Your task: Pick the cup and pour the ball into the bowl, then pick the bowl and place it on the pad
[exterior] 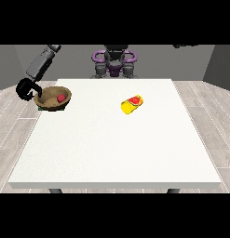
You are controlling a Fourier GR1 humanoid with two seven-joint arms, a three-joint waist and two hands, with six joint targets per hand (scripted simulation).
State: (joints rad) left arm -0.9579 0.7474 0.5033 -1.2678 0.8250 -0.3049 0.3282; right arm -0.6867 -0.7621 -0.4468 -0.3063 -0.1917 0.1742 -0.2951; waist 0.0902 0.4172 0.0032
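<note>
Torso: dark grey and black, small at the far edge of the worktop, blocky and narrow at the top.
Shoulder rings: purple curved bands at both sides of the torso, looping outward like handles.
Waist: purple patch at the centre, flanked by grey rounded housings left and right.
Forearm at the view's left: grey boxy segment with a lighter grey end cap at its far tip, darker towards the wrist.
Robot hand at the view's left: black, slim curved fingers and a thumb.
Limb at the view's right: only a dark sliver shows; details cannot be told.
</note>
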